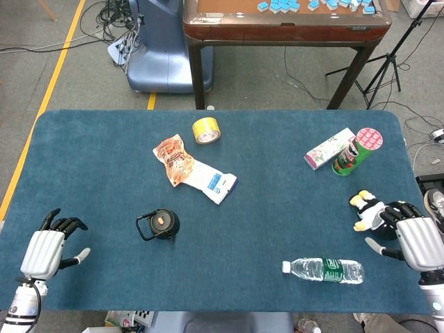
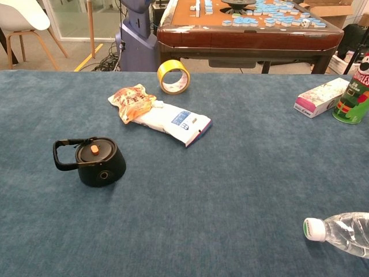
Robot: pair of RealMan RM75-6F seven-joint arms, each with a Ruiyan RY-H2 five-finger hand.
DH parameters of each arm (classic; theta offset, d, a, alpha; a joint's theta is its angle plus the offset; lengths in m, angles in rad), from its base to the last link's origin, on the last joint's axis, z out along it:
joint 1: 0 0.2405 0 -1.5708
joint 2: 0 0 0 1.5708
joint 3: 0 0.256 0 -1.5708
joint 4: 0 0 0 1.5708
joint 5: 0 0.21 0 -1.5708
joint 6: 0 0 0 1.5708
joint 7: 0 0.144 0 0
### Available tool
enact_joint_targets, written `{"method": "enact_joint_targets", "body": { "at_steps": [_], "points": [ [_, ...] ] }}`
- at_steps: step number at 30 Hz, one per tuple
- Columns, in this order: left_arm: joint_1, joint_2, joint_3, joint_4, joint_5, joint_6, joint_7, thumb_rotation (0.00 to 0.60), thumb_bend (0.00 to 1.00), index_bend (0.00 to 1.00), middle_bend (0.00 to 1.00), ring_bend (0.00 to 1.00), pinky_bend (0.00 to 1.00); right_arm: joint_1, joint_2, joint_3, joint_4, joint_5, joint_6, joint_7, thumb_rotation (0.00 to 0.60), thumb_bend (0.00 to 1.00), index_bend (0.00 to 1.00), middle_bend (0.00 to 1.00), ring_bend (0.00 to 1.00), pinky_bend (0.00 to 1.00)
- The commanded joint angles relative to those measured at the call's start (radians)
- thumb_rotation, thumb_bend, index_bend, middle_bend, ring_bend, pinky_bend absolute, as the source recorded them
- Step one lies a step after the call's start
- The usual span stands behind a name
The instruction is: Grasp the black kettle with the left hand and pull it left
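The black kettle (image 1: 161, 223) sat upright on the blue table (image 1: 90, 159), left of centre, handle pointing left, nothing touching it. Your left hand (image 1: 46, 248) was well apart from it at the near left edge, fingers spread, holding nothing. Your right hand (image 1: 413, 239) was at the far right edge, also released, just beside a plush toy (image 1: 365, 210). A water bottle (image 1: 325, 270) lay near it.

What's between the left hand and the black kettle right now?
Nothing visible. In the head view only bare blue cloth lies between the left hand and the black kettle, whose handle faces that hand. The snack pouches lie farther back.
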Motion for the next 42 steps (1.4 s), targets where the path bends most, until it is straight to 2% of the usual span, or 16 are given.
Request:
{"method": "enact_joint_targets", "body": {
  "at_steps": [1,8,18,20,22,25,33,42],
  "points": [
    [-0.044,0.027,0.009,0.029,0.053,-0.038,-0.056,0.600,0.17,0.40,0.37,0.32,0.08,0.002,0.013,0.007,-0.017,0.009,-0.003,-0.017,0.600,0.18,0.54,0.46,0.28,0.28],
    [-0.149,0.059,0.041,0.074,0.170,-0.131,-0.162,0.600,0.17,0.39,0.37,0.31,0.08,0.008,0.039,0.026,-0.061,0.032,-0.008,-0.052,0.600,0.18,0.54,0.46,0.28,0.28],
    [-0.291,0.050,0.060,0.109,0.259,-0.250,-0.197,0.600,0.17,0.38,0.37,0.30,0.07,0.009,0.050,0.023,-0.090,0.046,-0.028,-0.081,0.600,0.18,0.54,0.46,0.28,0.28],
    [-0.308,0.040,0.055,0.116,0.237,-0.282,-0.179,0.568,0.17,0.38,0.37,0.30,0.07,0.007,0.049,0.021,-0.091,0.048,-0.030,-0.082,0.600,0.18,0.54,0.46,0.28,0.28],
    [-0.321,0.038,0.048,0.108,0.204,-0.322,-0.146,0.475,0.17,0.35,0.36,0.29,0.07,0.007,0.049,0.020,-0.091,0.049,-0.033,-0.082,0.600,0.18,0.54,0.46,0.28,0.28],
    [-0.344,0.030,0.032,0.103,0.134,-0.392,-0.098,0.378,0.17,0.33,0.35,0.28,0.07,0.006,0.049,0.020,-0.089,0.052,-0.036,-0.081,0.600,0.18,0.54,0.46,0.28,0.28],
    [-0.383,0.001,-0.005,0.108,-0.033,-0.515,0.015,0.248,0.15,0.28,0.33,0.27,0.07,0.004,0.048,0.018,-0.081,0.061,-0.043,-0.075,0.600,0.18,0.54,0.46,0.28,0.28],
    [-0.417,-0.007,-0.009,0.079,-0.120,-0.584,0.116,0.181,0.14,0.29,0.33,0.27,0.06,0.000,0.045,0.015,-0.066,0.074,-0.052,-0.063,0.600,0.18,0.54,0.46,0.28,0.28]
  ]
}}
